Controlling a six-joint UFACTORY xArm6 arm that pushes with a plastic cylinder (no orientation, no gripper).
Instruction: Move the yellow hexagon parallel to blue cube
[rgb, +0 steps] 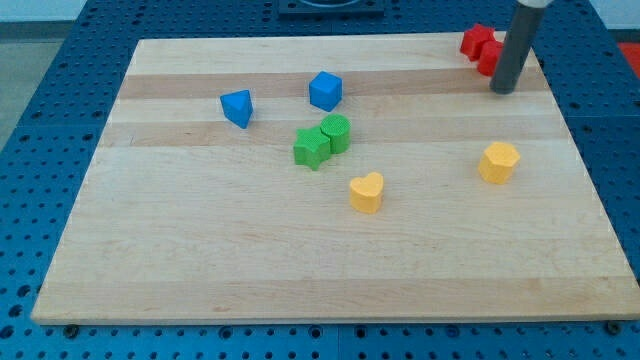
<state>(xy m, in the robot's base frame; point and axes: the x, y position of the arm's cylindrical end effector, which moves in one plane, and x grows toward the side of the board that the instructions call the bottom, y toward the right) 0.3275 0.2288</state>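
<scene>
While the rod stands near-upright at the board's top right, my tip (503, 90) rests bare, touching no block, beside the red blocks (482, 47). Yellow hexagon (498, 161) lies below it, apart; blue cube (325, 90) near the upper middle.

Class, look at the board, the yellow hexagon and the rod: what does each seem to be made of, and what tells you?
Board: probably pale wood, matt, with visible grain and joined strips.
Yellow hexagon: likely plastic, one even bright colour, slight sheen.
Rod, ending at my tip: dark grey and smooth; metal or plastic, I cannot tell.
</scene>
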